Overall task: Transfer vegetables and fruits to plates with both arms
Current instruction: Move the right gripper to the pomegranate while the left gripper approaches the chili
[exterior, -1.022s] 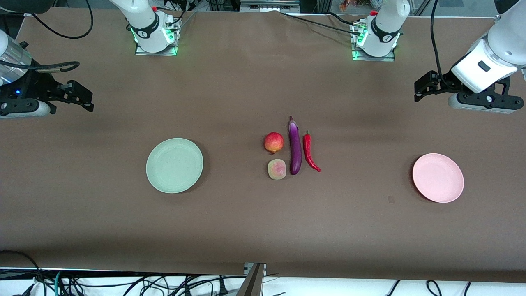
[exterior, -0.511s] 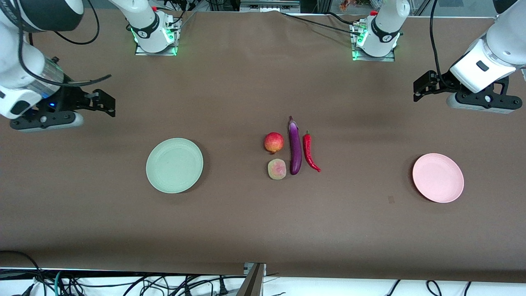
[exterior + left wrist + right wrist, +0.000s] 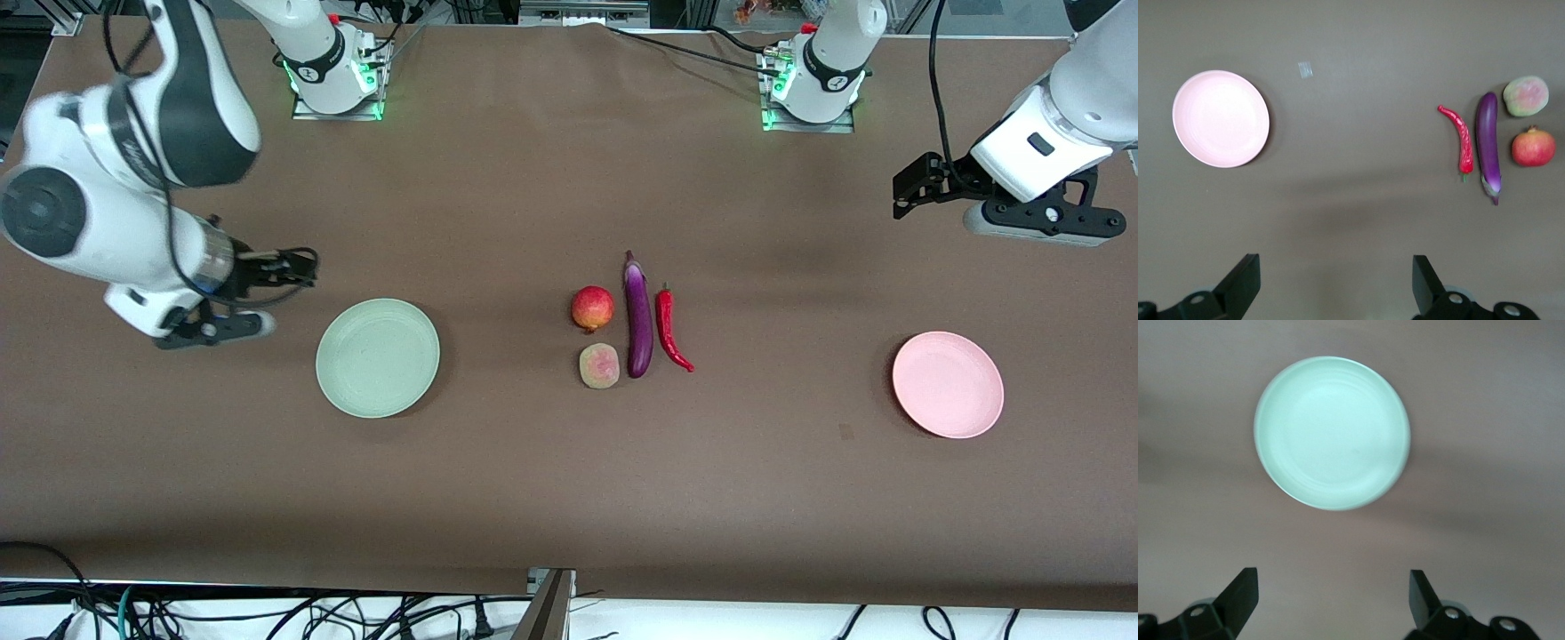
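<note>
Front view: we see right gripper (image 3: 298, 267) wide open, empty, over table beside green plate (image 3: 378, 357); left gripper (image 3: 916, 187) open, empty, near pink plate (image 3: 948, 384).

eggplant (image 3: 637, 316) between chili (image 3: 671, 331) and both fruits (image 3: 592, 308), plates (image 3: 377, 356) apparently well apart

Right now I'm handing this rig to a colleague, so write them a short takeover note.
Left gripper: open, empty, in the air over bare table at its own end, off to one side of the pink plate.
Right gripper: open, empty, over the table beside the green plate.
Pomegranate, green fruit, eggplant and chili lie clustered mid-table.
Done: nothing; both plates hold nothing.
Left: all four items.
</note>
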Controlling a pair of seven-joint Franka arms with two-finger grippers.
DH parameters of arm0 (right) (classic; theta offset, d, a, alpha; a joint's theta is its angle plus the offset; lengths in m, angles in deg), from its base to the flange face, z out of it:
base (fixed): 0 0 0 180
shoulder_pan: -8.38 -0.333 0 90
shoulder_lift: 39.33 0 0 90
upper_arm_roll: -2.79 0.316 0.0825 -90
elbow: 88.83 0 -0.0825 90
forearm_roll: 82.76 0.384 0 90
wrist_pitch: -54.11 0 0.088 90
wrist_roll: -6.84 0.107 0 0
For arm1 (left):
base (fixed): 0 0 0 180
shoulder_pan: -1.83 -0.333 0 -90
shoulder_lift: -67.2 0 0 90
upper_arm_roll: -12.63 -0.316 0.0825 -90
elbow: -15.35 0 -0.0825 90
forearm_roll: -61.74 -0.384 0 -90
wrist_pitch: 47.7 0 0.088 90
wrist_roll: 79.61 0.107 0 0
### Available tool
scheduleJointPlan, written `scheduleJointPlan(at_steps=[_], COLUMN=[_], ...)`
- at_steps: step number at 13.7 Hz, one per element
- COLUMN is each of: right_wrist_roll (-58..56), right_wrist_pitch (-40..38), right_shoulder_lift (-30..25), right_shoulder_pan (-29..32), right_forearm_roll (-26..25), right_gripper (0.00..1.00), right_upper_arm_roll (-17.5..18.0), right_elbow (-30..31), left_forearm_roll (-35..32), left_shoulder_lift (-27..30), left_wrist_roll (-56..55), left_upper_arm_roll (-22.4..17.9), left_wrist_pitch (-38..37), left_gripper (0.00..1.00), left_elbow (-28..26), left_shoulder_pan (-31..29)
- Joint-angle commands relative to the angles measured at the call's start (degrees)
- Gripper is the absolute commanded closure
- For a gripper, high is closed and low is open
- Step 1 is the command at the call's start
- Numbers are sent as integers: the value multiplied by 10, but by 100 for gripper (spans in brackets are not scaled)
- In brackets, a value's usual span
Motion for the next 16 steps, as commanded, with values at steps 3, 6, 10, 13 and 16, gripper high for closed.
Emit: scheduleJointPlan(at_steps=[3,6,10,13,16], right_wrist_roll=[167,295,419,436,453], right_wrist_pitch=[133,273,347,347,348], right_shoulder_lift=[98,173,268,277,286], right_shoulder_pan=[-112,-209,-291,-307,-318], right_forearm_roll=[17,11,-29,-44,-48], right_gripper=[0,0,0,0,0], right_upper_arm_roll=[2,0,-10,-18,-18], right_elbow=[-51,-53,-125,-132,-132], left_forearm_roll=[-7,-4,-1,-7,-8], left_shoulder_lift=[-57,-110,-178,-217,-230], left_wrist_roll=[-24,-74,-132,-160,-161], left_upper_arm_roll=[33,46,46,46,44], left_wrist_pitch=[-34,34,126,179,188], left_gripper=[0,0,0,0,0], left_elbow=[17,16,17,17,17], left_shoulder_pan=[6,18,34,39,49])
